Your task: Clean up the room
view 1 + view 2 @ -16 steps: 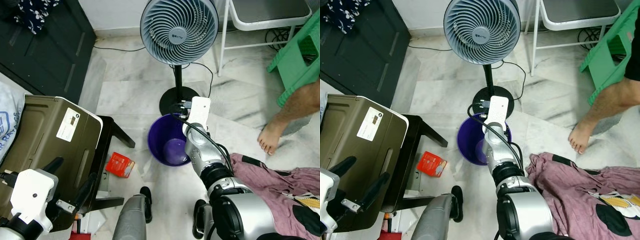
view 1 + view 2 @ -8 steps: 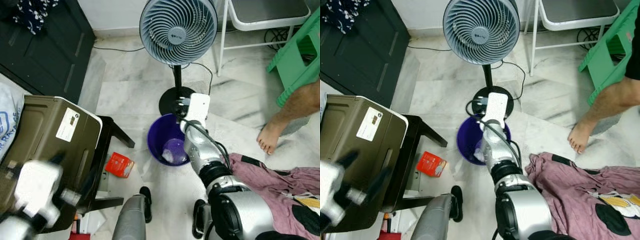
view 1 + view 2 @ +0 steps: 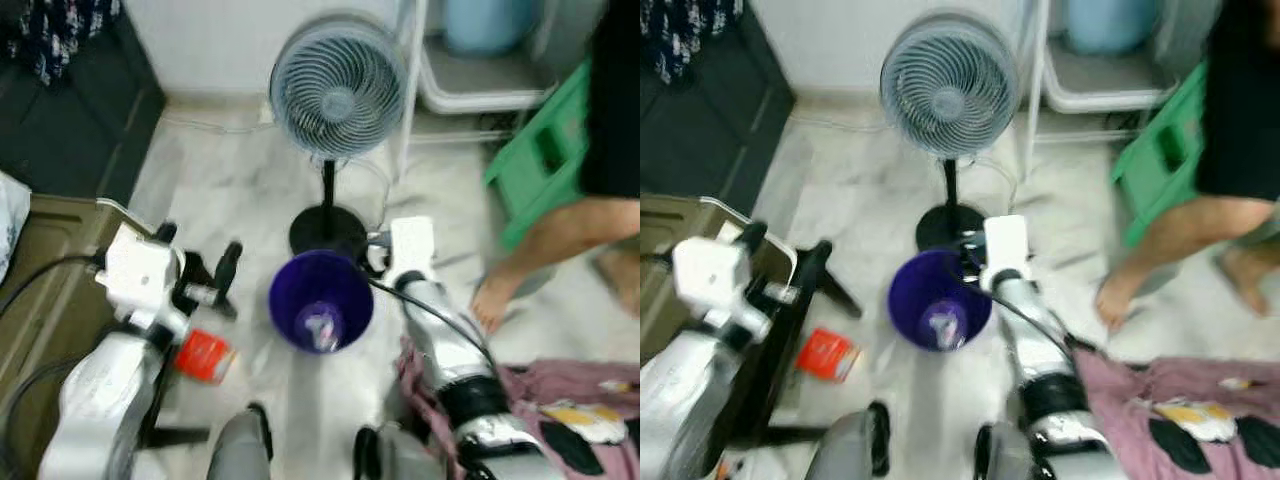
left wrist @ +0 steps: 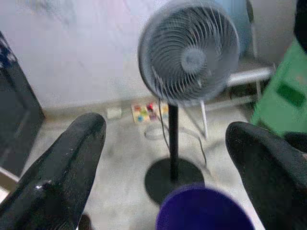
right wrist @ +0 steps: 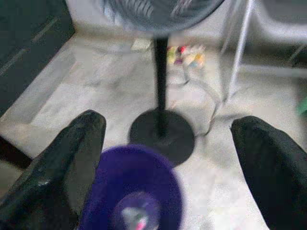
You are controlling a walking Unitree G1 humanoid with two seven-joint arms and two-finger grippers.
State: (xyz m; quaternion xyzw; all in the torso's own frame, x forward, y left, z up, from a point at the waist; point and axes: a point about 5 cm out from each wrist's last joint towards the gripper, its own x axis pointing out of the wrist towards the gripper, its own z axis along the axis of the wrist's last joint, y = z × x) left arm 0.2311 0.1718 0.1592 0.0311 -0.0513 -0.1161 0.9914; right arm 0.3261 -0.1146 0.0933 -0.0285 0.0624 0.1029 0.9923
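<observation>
A purple bin (image 3: 320,297) stands on the marble floor in front of me, with a crumpled whitish scrap (image 3: 321,326) at its bottom. A red box (image 3: 203,355) lies on the floor to its left. My left gripper (image 3: 200,245) is raised left of the bin, above the red box, open and holding nothing; the left wrist view looks between its fingers (image 4: 62,177) at the fan and the bin's rim (image 4: 204,211). My right gripper (image 5: 168,129) is open just above the bin's right rim, also holding nothing. A pink garment (image 3: 560,400) lies on the floor at the right.
A standing fan (image 3: 338,90) rises right behind the bin, its black base (image 5: 162,134) and cable close by. An olive case (image 3: 40,300) sits on a black stool at the left. A green stool (image 3: 540,160), a white chair frame (image 3: 480,85) and a person's bare leg (image 3: 560,235) stand to the right.
The camera has tilted up and everything is blurred. My left arm has moved across from the left to beside the bin. A whitish scrap now lies in the bin.
</observation>
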